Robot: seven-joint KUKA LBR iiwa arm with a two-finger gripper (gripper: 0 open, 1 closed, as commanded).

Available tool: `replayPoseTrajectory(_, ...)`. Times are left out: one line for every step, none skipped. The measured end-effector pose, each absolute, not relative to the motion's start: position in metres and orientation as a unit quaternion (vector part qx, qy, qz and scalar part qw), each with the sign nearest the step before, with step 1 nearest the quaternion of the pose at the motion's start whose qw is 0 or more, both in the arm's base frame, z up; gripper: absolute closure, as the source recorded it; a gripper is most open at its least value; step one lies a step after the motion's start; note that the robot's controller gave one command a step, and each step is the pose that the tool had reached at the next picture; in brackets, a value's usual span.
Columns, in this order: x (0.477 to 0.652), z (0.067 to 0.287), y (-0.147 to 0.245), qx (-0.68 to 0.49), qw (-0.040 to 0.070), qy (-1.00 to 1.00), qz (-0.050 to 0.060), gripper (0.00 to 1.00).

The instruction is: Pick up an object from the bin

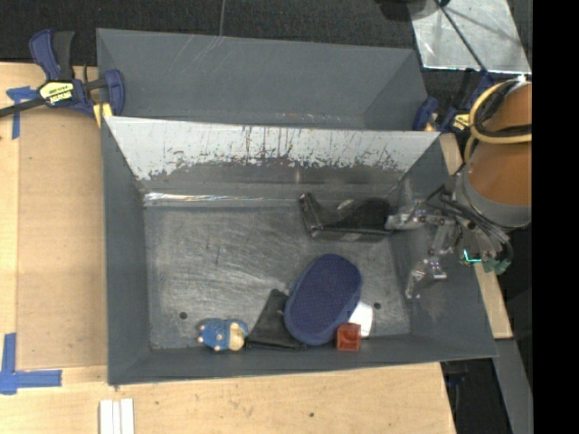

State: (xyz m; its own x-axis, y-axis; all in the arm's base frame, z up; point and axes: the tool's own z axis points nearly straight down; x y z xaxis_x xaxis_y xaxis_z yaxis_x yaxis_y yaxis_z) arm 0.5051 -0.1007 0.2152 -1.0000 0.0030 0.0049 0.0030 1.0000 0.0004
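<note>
black elongated tool [348, 217] is lying near the far wall of the grey bin [127, 242], right of centre | hand [423, 274] is hanging at the bin's right side, just right of the tool | released or clenched: cannot tell | blue oval pad [323, 298] is lying nearer, left of the hand

Probably a robotics lab: arm [503, 156] at metal bin [127, 269].

Orange wrist cover [508, 156], black cable [493, 134], silvery metal pincer [423, 262]
</note>
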Motion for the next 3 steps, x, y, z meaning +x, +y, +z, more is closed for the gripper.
replayPoseTrajectory(0.496, 0.091, -0.04, -0.038, -0.01, -0.999, 0.001, 0.0)
replayPoseTrajectory(0.496, 0.094, -0.042, -0.037, -0.011, -0.999, 0.002, 1.0)
replayPoseTrajectory(0.527, 0.086, 0.051, 0.259, -0.017, -0.966, 0.007, 1.0)
